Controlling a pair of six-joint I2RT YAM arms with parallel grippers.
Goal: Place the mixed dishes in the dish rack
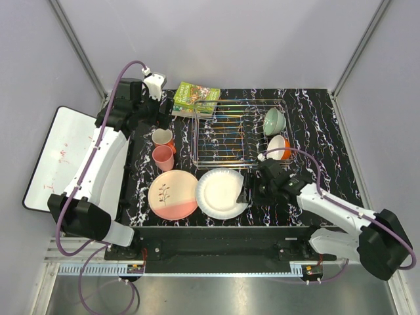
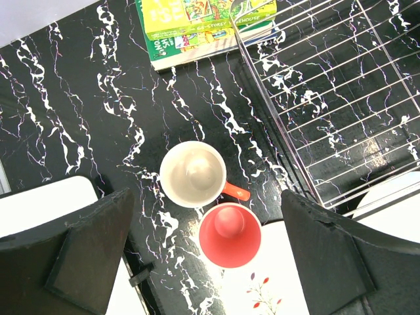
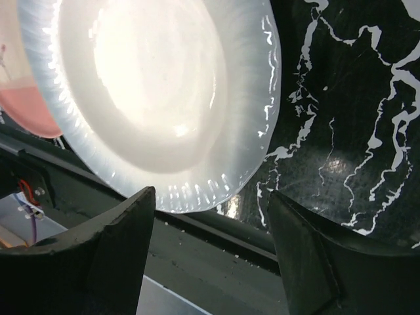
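Low, the right tool gapes beside the white plate.

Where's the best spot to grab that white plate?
Pinch the plate by its upturned rim on the right edge, coming in low from the right, where the right tool is. It lies flat, so only that thin lip is graspable.

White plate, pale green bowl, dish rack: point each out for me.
white plate [image 1: 220, 191], top view, centre of its face
pale green bowl [image 1: 274, 121], top view, its inner hollow
dish rack [image 1: 223, 134], top view, bare bars near its middle
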